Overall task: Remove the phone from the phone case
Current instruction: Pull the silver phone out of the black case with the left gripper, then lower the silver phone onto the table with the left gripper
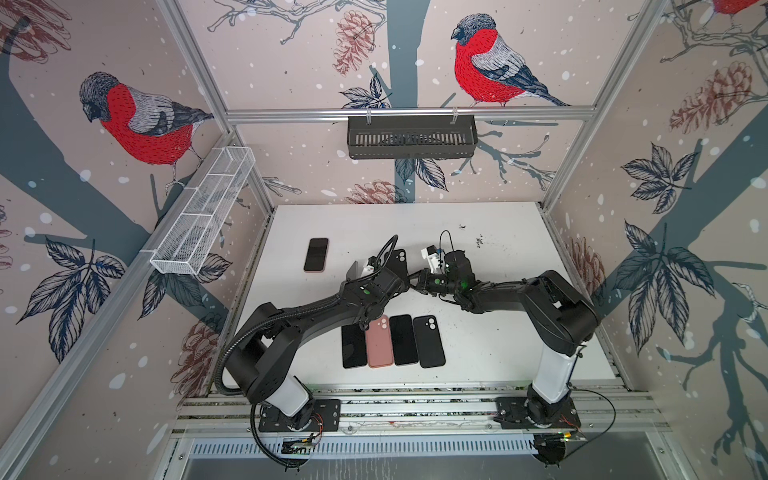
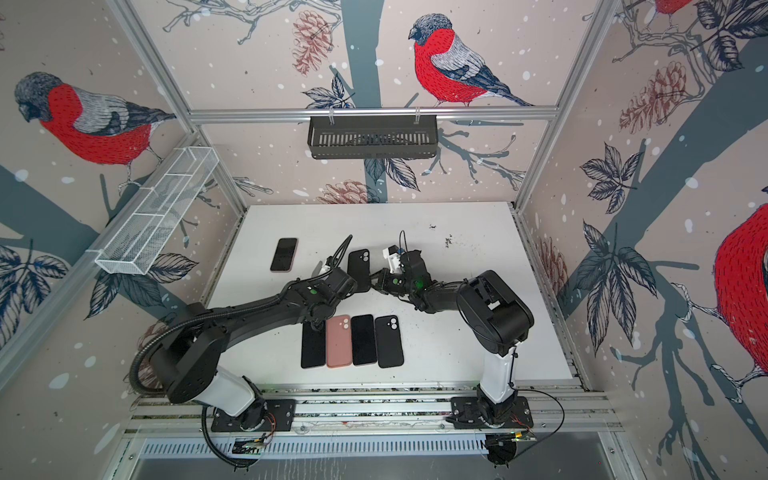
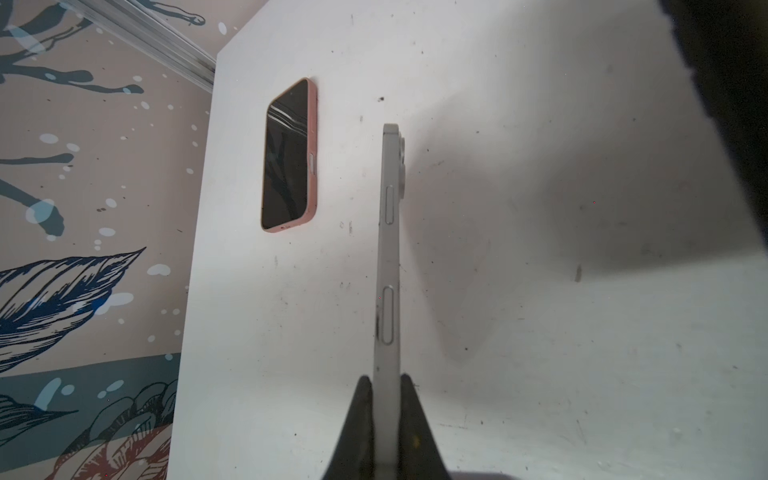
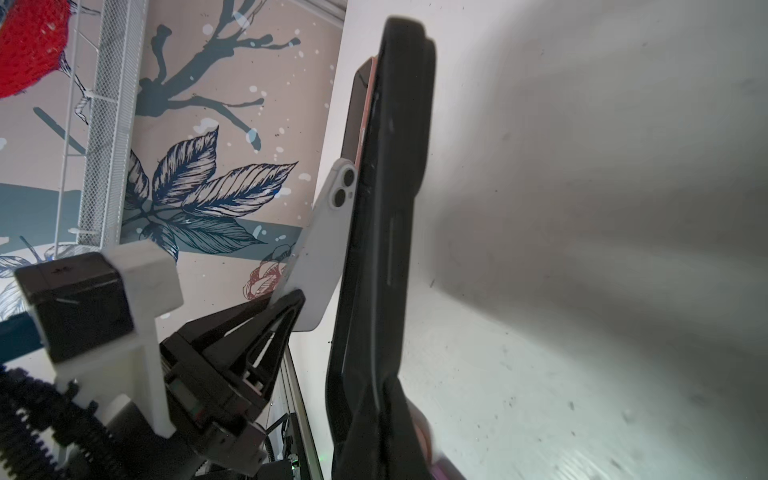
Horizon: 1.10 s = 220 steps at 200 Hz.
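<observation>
In the right wrist view, white phone [image 4: 322,253] shows beside black case [image 4: 388,199].

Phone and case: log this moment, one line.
left pincer shut on white phone | right pincer shut on black case | phone out of case

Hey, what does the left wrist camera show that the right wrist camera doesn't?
Only the left wrist view: the white phone edge-on with its side buttons, and the whole screen of the pink-cased phone. Only the right wrist view: the right hand pinching the black case, the white phone's back lenses, the mesh basket. Both: the left hand shut on the white phone, clear of the case, above the white table.
</observation>
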Each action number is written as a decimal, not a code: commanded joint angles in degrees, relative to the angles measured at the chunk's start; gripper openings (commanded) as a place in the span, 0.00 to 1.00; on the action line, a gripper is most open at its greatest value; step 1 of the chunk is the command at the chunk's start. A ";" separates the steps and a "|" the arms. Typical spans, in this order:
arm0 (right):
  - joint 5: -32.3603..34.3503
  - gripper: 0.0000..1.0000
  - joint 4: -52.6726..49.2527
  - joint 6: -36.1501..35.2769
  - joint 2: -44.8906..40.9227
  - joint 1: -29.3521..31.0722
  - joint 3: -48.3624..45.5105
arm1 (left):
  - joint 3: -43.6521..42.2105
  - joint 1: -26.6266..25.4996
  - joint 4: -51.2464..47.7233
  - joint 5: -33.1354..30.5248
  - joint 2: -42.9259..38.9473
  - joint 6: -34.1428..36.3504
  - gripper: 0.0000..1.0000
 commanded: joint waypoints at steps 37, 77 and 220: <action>-1.57 0.00 -3.18 2.34 9.26 3.26 8.07 | -0.43 1.04 6.30 -2.05 6.45 2.41 0.13; -1.17 0.01 -4.87 2.59 11.35 4.49 9.66 | -0.56 1.09 7.00 1.28 5.91 0.66 0.53; 3.13 0.12 -8.57 3.06 16.22 7.00 15.31 | -1.96 23.60 9.40 28.83 -12.57 -8.10 0.98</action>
